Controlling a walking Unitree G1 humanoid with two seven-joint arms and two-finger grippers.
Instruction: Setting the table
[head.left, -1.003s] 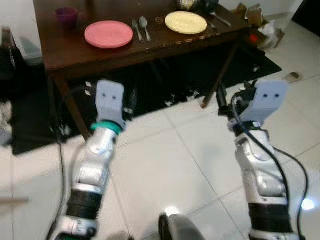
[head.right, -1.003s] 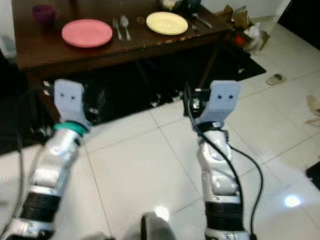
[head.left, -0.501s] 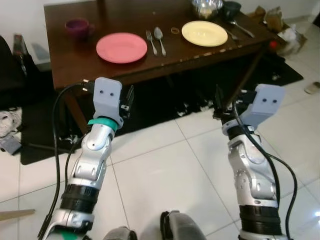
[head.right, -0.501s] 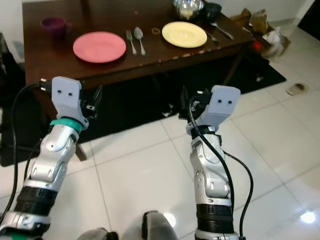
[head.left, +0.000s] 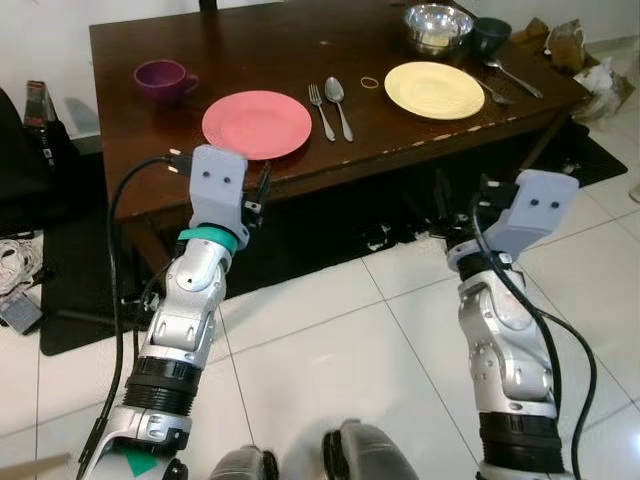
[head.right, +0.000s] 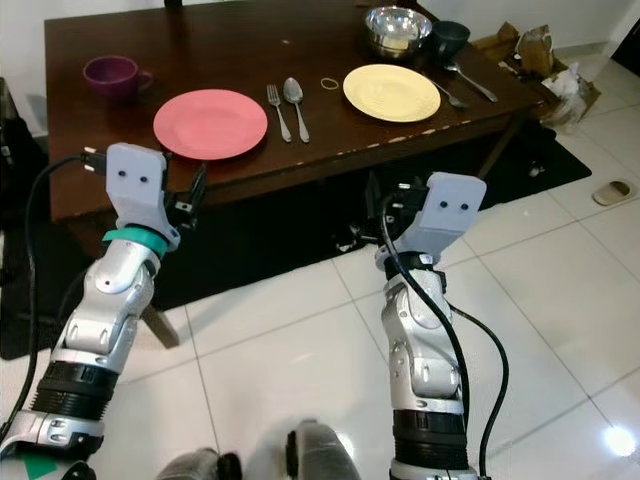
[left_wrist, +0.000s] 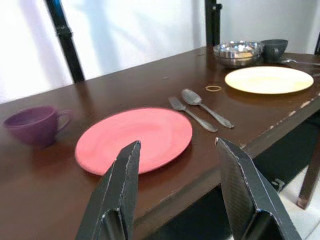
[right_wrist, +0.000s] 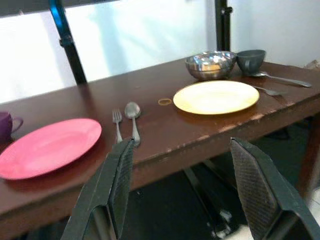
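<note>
A dark wooden table (head.left: 250, 45) stands ahead of me. On it lie a pink plate (head.left: 256, 124), a fork (head.left: 320, 104) and a spoon (head.left: 339, 100) side by side, and a yellow plate (head.left: 434, 89). A purple cup (head.left: 163, 78) sits at the far left, with a metal bowl (head.left: 438, 24) and a dark cup (head.left: 490, 33) at the far right. My left gripper (left_wrist: 177, 145) is open and empty, held short of the table edge facing the pink plate. My right gripper (right_wrist: 182, 142) is open and empty, below the edge near the yellow plate.
More cutlery (head.left: 512, 78) lies right of the yellow plate, and a small ring (head.left: 371, 82) lies left of it. A dark rug (head.left: 330, 235) lies under the table on white tile floor. Bags and clutter (head.left: 590, 62) sit at the right; dark objects and cables (head.left: 25, 200) at the left.
The whole view has shifted: the table now sits lower and nearer, so the camera has moved toward it. Both grippers stay open and empty in front of the table.
</note>
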